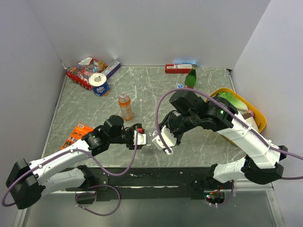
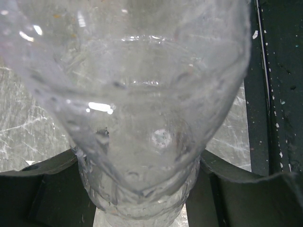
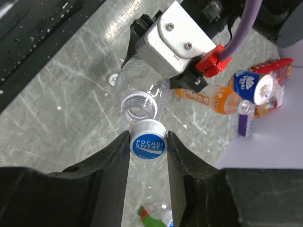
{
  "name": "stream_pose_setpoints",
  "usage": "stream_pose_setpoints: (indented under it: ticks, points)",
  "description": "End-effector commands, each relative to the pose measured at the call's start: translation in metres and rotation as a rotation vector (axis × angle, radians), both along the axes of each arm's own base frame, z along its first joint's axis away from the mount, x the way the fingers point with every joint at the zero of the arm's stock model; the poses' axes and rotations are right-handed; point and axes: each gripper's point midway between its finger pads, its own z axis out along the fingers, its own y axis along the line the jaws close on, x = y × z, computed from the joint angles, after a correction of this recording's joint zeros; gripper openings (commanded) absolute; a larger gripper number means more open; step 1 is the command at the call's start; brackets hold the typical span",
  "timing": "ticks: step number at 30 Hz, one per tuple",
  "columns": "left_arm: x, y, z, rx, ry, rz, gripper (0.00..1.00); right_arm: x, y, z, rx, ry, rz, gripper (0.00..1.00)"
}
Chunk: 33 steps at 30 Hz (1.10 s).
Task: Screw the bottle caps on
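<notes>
We judge the first cap not yet threaded: our right tool (image 3: 148,140) pinches the blue cap (image 3: 148,145) just beside the open neck of the clear bottle (image 3: 138,105) clamped in our left tool (image 2: 142,185), while the orange bottle (image 1: 125,106) stands apart on the surface (image 1: 94,118).

Table (image 1: 156,90): grey marbled top under me, with pale veins and fine scratches.
Back wall (image 1: 151,28): plain white, straight ahead of me.
Sides: left wall (image 1: 26,71) and right wall (image 1: 274,42), the same white, closing my table in.
Near edge: black rail (image 1: 156,176), speckled white.
Light: soft and even, with faint shadows.
</notes>
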Motion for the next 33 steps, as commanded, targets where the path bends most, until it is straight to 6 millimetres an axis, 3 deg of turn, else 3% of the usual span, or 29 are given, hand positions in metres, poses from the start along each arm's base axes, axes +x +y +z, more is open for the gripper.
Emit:
stream_pose_setpoints:
  ticks: [1, 17, 33]
  points:
    - [0.008, -0.014, 0.031, -0.075, -0.086, -0.018, 0.01, -0.017, -0.022, -0.008, -0.096, -0.010, 0.073, 0.27]
    - [0.010, -0.016, 0.040, -0.131, -0.071, 0.016, 0.01, -0.031, -0.028, -0.024, -0.176, 0.020, 0.129, 0.26]
    - [0.024, -0.014, 0.056, -0.207, -0.136, 0.092, 0.01, -0.040, -0.032, -0.036, -0.194, 0.160, 0.036, 0.26]
